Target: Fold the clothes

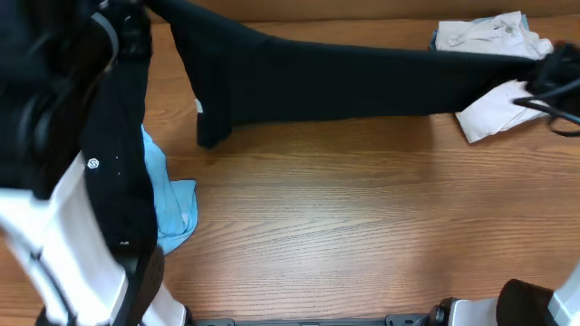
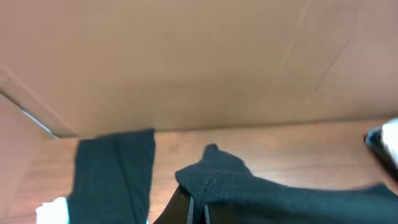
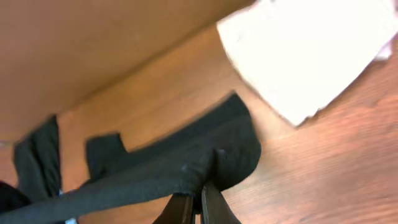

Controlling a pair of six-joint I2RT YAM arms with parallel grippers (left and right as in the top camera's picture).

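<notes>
A plain black T-shirt (image 1: 344, 81) is stretched in a long band across the far side of the table. One part (image 1: 213, 109) hangs down near its small white tag (image 1: 199, 107). My left gripper (image 2: 198, 208) is shut on one bunched end of the shirt (image 2: 217, 177), at the far left. My right gripper (image 3: 199, 200) is shut on the other end (image 3: 217, 155), at the far right of the overhead view (image 1: 544, 77). Both ends are held above the wooden table (image 1: 362, 235).
A light-blue garment (image 1: 168, 204) lies crumpled at the left, partly under my left arm (image 1: 82, 199). White garments lie at the far right: one (image 1: 494, 34) by the back edge, another (image 1: 489, 113) under the right gripper, also in the right wrist view (image 3: 305, 56).
</notes>
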